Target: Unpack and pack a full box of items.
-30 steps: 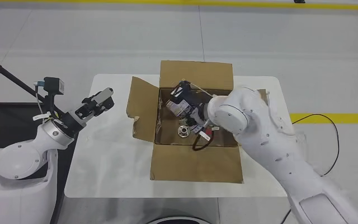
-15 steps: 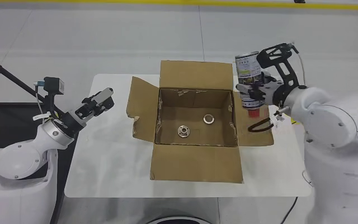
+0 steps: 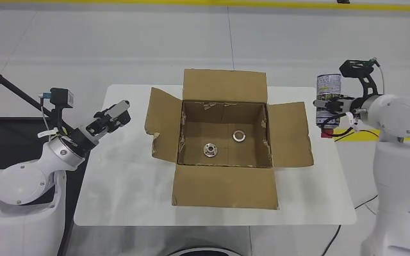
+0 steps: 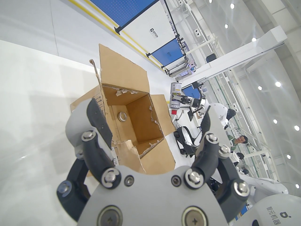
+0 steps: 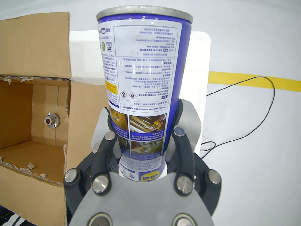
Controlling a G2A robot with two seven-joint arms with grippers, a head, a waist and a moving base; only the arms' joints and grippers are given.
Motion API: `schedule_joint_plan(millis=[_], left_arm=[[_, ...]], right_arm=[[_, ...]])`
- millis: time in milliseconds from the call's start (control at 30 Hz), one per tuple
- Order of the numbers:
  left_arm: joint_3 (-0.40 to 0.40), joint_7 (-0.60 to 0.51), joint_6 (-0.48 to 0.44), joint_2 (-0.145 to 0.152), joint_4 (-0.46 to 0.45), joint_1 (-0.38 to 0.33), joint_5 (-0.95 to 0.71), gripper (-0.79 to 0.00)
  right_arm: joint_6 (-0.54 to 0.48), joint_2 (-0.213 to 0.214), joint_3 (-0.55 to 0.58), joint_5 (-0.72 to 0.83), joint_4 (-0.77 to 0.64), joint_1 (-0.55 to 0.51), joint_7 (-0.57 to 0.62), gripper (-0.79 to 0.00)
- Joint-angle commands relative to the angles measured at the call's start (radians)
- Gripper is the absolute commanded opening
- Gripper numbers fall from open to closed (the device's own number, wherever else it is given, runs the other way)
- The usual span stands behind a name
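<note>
Cardboard box (image 3: 224,187) nearly emptied: my right gripper (image 5: 143,128), clamped on the blue spray can (image 3: 328,97), had swung it out to the table (image 3: 128,192) edge; my left gripper (image 4: 150,112) hung open.

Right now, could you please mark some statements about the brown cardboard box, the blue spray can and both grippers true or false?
1. The right gripper is shut on the blue spray can. True.
2. The brown cardboard box has its flaps folded shut. False: they stand open.
3. A silver metal ring and a round metal flange lie on the box floor. True.
4. The left gripper holds the ring. False: it is open and empty.
5. The can stands inside the box. False: it is held outside it.
</note>
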Motion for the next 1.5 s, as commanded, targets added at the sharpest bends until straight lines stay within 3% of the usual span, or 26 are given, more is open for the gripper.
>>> schedule_joint_plan(millis=[0, 133, 400, 433, 500, 533, 600, 633, 1033, 1467], left_arm=[[0.001, 0.004, 0.001, 0.0, 0.002, 0.001, -0.003, 0.0], [0.035, -0.026, 0.064, 0.007, 0.062, -0.018, 0.031, 0.0], [0.143, -0.079, 0.165, 0.023, 0.177, -0.157, 0.14, 0.0], [0.156, -0.082, 0.174, 0.024, 0.187, -0.17, 0.149, -0.04], [0.177, -0.085, 0.186, 0.026, 0.202, -0.193, 0.161, -0.4], [0.187, -0.088, 0.191, 0.028, 0.206, -0.202, 0.168, -0.465], [0.201, -0.093, 0.2, 0.03, 0.211, -0.214, 0.178, -0.708], [0.206, -0.097, 0.204, 0.032, 0.212, -0.218, 0.183, -0.782], [0.232, -0.132, 0.227, 0.05, 0.224, -0.234, 0.226, -0.785], [0.201, -0.178, 0.208, 0.073, 0.264, -0.249, 0.231, -0.785]], right_arm=[[-0.01, 0.003, 0.006, 0.006, 0.024, -0.003, -0.014, -0.785], [-0.025, 0.011, 0.016, 0.014, 0.047, -0.011, -0.027, -0.785], [-0.031, 0.027, 0.035, 0.017, 0.031, -0.059, -0.03, -0.785], [-0.031, 0.028, 0.036, 0.017, 0.027, -0.068, -0.028, -0.785], [-0.029, 0.032, 0.036, 0.013, 0.017, -0.083, -0.026, -0.785], [-0.027, 0.033, 0.035, 0.012, 0.01, -0.092, -0.026, -0.785], [-0.02, 0.036, 0.034, 0.008, -0.002, -0.106, -0.028, -0.785], [-0.02, 0.037, 0.035, 0.01, -0.006, -0.112, -0.028, -0.785], [-0.011, 0.052, 0.035, 0.033, -0.033, -0.152, -0.039, -0.785], [0.001, 0.067, 0.024, 0.05, -0.057, -0.168, -0.025, -0.785]])
